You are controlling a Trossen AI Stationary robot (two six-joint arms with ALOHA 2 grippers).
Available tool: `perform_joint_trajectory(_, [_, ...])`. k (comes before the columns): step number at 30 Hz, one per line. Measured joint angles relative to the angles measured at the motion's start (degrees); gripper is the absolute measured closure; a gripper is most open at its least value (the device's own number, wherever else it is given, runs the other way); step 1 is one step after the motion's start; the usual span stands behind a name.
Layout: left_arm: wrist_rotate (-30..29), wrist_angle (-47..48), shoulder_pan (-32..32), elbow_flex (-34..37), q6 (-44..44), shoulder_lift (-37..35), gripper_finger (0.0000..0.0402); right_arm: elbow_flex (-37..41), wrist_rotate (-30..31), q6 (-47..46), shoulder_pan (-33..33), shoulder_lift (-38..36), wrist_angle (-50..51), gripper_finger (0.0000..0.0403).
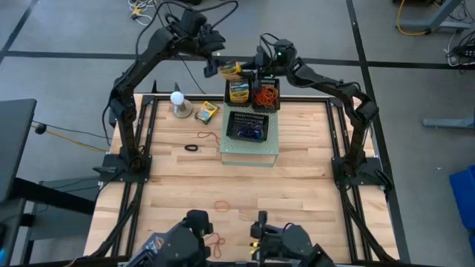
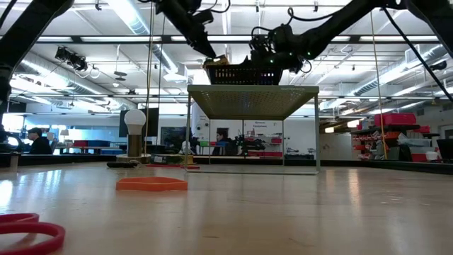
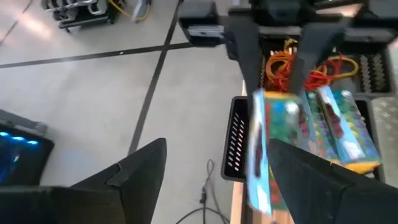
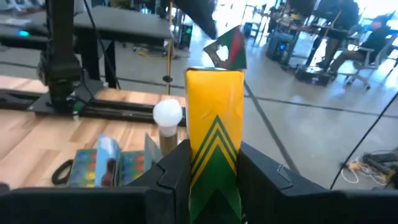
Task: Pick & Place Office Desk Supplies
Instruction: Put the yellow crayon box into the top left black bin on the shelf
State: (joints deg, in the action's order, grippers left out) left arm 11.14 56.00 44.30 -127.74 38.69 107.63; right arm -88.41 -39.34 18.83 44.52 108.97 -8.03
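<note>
Crayon box (image 4: 214, 158) stands clamped upright between the right gripper (image 4: 214, 180) fingers in the right wrist view, green chevrons showing. High view places it above the black tray's (image 1: 266, 108) back edge, just beside the spread-open, empty left gripper (image 1: 215, 68).

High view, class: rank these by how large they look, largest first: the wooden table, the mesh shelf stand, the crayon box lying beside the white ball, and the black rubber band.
1. Wooden table
2. Mesh shelf stand
3. Crayon box lying beside the white ball
4. Black rubber band

All four look clearly different in size, so none tie.
</note>
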Motion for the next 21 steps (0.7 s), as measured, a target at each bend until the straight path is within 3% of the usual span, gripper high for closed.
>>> perform_joint_trajectory(4, [2.8,2.62,0.48,0.0,2.51,0.06,0.0117,1.13,-0.21,-1.28,0.47,-0.09,-3.25,0.0288])
perform_joint_trajectory(15, [3.26,1.23,-0.82,0.33,4.67,1.65,0.0114,2.73,-2.93,-5.07,2.08,-0.62,-7.13,0.0288])
perform_joint_trajectory(21, [3.44,1.34,-1.21,0.35,5.47,2.73,0.0141,2.74,-3.53,-6.18,1.92,-1.14,-7.21,0.0288])
